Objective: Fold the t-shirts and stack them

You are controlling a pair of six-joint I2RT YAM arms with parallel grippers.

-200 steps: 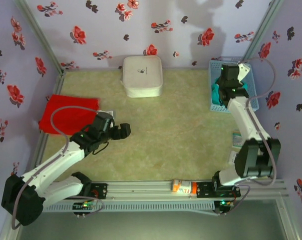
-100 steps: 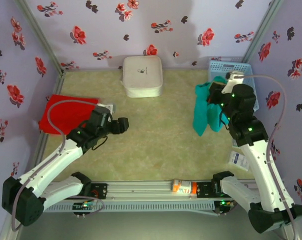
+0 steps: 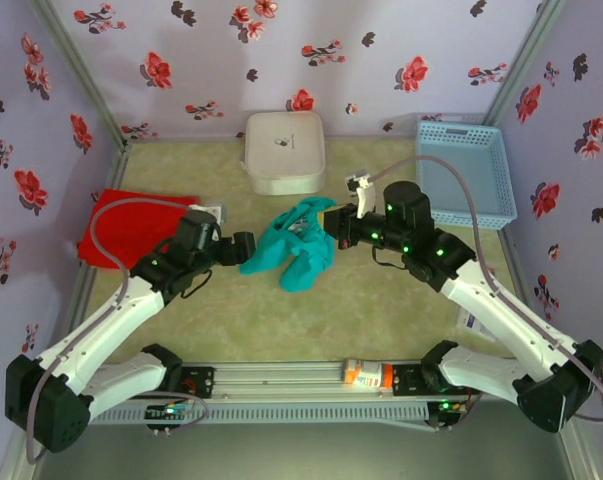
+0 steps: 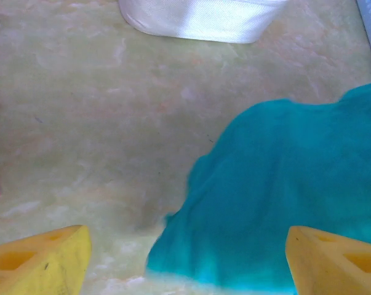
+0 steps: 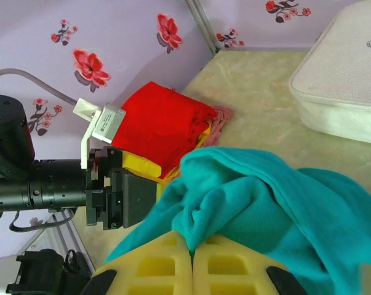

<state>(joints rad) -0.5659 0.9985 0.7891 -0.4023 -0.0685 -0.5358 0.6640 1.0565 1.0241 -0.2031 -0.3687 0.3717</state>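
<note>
**Item: teal t-shirt, held bunched at table centre, not yet spread**

- Teal t-shirt (image 3: 296, 248): 1 crumpled bundle hanging over the middle of the table (image 3: 381, 300), lower folds apparently touching the surface. Print partly visible.
- Right gripper (image 5: 191, 247): fingers pressed together on a fold of the teal cloth.
- Left gripper (image 4: 185, 261): fingers wide apart and well above the table, the teal hem lying between them, nothing clamped.
- Red t-shirt (image 3: 131, 225): 1, lying flat at the left edge, well apart from the teal one.
- White box (image 3: 285, 150) and blue basket (image 3: 459, 128): at the back, not involved.

Step in hand, judged: laying out tee 1 of 2 for folding.

Next move calls for: the left gripper closing on the near hem, then both arms drawing apart to stretch the cloth flat before any fold.
</note>
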